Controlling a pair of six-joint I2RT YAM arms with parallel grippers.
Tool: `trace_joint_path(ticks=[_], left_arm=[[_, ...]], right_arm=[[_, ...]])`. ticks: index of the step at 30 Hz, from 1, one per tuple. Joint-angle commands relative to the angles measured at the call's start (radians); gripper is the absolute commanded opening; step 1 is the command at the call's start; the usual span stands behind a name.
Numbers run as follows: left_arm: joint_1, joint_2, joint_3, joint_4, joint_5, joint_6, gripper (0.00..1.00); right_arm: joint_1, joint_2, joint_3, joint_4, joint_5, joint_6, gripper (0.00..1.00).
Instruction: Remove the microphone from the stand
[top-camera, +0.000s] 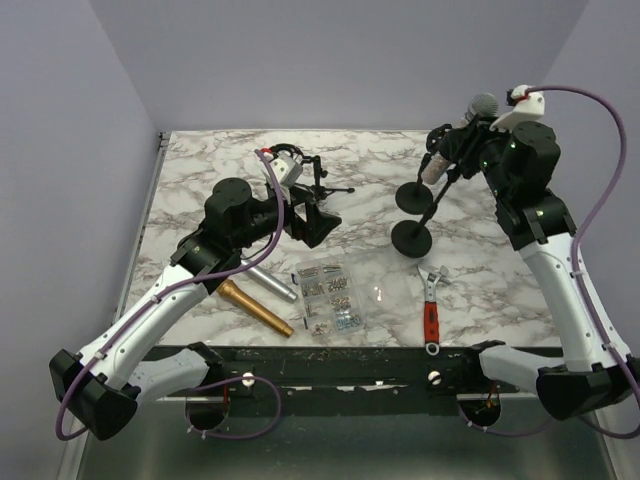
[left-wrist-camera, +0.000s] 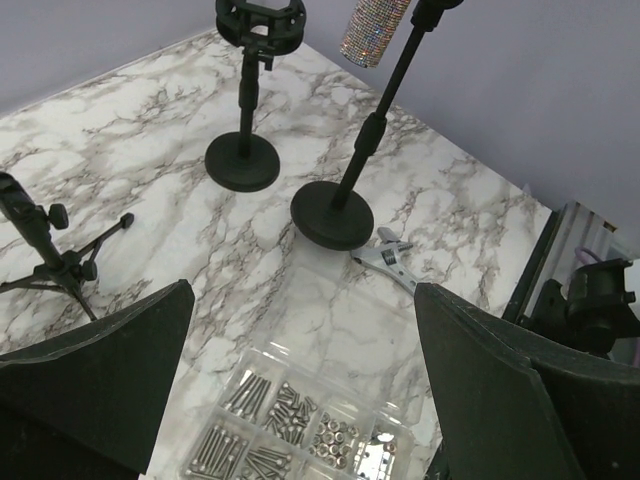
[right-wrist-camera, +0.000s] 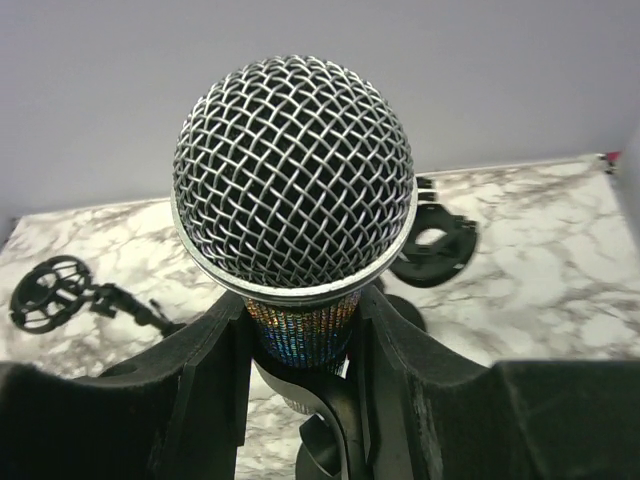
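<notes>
On the table (top-camera: 200, 170), a screw box (top-camera: 330, 297) sits near the front edge. Just left of the box lies a loose microphone (top-camera: 256, 308), with a second loose microphone (top-camera: 272, 284) just behind it. A wrench (top-camera: 431, 312) lies right of the box. Behind and to the right of the box is the nearer stand (top-camera: 413, 237), with the mounted microphone (top-camera: 482, 106) in its clip, and the farther stand (top-camera: 417, 198) is just beyond. A tripod (top-camera: 322, 186) stands straight behind the box.

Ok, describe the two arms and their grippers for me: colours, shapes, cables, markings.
Both the left arm and right arm have white link shells joined by bulky black joint housings. A purple cable loops along each, up to a white wrist mount with a red spot. The left gripper and right gripper are black, with two broad wedge-shaped fingers. No lettering shows.
</notes>
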Motion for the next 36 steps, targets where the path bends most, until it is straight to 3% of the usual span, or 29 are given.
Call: trace_joint_path(ticks=[1,8,17,30,34,36], left_arm=[[-0.004,-0.003,0.008,-0.008,-0.048,0.026,0.96],[-0.005,-0.009,0.008,-0.013,-0.064,0.035,0.96],[-0.004,0.003,0.01,-0.019,-0.08,0.044,0.96],[-0.004,0.008,0.014,-0.026,-0.087,0.046,0.96],[-0.005,0.005,0.014,-0.025,-0.088,0.042,0.96],[-0.004,0.005,0.013,-0.023,-0.088,0.036,0.96]], right_arm=[[0.129,0.073,0.09,0.184,0.03,0.003,0.01],[0.304,0.24,0.163,0.277,0.273,-0.101,0.01],[0.391,0.405,0.258,0.389,0.536,-0.201,0.01],[0.5,0.535,0.285,0.399,0.861,-0.101,0.05],[0.516,0.546,0.266,0.395,0.934,-0.071,0.09],[0.518,0.541,0.256,0.374,0.928,-0.052,0.18]])
